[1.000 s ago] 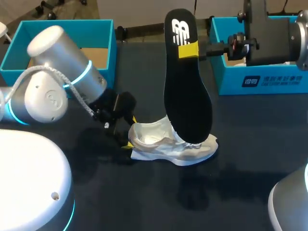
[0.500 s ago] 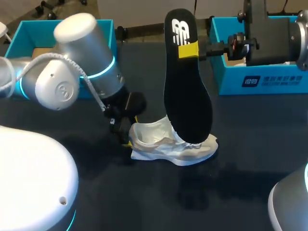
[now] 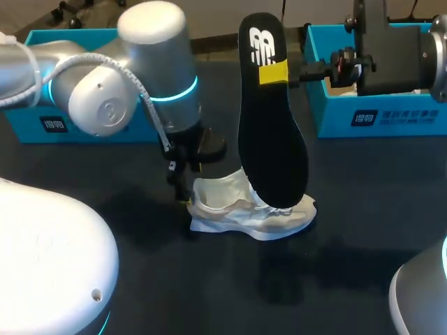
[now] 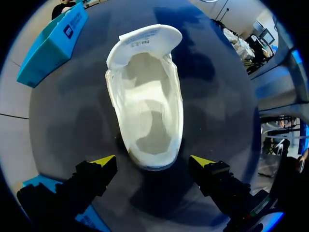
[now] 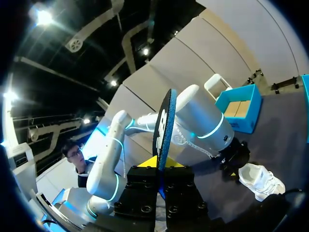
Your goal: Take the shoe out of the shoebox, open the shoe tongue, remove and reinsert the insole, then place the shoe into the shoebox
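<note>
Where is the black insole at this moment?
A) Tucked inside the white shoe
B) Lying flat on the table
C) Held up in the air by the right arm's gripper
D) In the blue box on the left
C: the right gripper is shut on the insole, holding it upright above the table, while the left wrist view shows nothing black inside the shoe.

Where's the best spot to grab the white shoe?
By the heel rim, coming down from behind. The shoe sits upright on its sole, tongue folded forward, mouth wide open, and the open left gripper flanks that narrow, rounded heel.
</note>
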Controlling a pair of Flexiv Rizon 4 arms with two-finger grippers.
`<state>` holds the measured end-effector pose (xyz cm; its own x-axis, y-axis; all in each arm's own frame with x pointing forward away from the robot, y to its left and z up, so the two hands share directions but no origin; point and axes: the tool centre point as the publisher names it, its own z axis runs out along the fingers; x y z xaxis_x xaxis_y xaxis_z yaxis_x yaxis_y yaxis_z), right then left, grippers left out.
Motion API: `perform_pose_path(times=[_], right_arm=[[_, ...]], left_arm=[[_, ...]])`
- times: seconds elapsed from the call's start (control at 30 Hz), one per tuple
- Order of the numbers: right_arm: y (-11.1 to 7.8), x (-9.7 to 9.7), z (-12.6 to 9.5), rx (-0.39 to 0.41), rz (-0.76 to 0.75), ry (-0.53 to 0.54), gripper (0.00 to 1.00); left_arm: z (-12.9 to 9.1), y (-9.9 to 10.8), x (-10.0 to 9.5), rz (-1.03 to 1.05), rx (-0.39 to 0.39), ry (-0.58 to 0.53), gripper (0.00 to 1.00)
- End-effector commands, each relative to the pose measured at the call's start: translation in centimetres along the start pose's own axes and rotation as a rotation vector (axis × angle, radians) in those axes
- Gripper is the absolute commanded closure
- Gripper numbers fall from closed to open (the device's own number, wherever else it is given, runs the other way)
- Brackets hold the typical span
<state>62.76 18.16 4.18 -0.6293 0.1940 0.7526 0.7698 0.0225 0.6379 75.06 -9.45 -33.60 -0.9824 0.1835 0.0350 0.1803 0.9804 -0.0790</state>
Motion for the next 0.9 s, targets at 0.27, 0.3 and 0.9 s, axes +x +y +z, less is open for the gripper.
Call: perform_pose_path(times=[0.27,0.3,0.9], right_arm=[[0.20,-0.02,0.39,0.002,0.002,-0.002,1.00],[0.20,-0.02,0.39,0.002,0.002,-0.002,1.00],[0.20,-0.02,0.39,0.002,0.002,-0.002,1.00]], left_arm=[[-0.26,-0.69,0.28,0.003,-0.025,-0.010,0.00],[-0.26,-0.69,0.28,0.003,-0.025,-0.010,0.00],[-0.36,-0.79,0.13,0.001,-0.023,-0.014,0.00]])
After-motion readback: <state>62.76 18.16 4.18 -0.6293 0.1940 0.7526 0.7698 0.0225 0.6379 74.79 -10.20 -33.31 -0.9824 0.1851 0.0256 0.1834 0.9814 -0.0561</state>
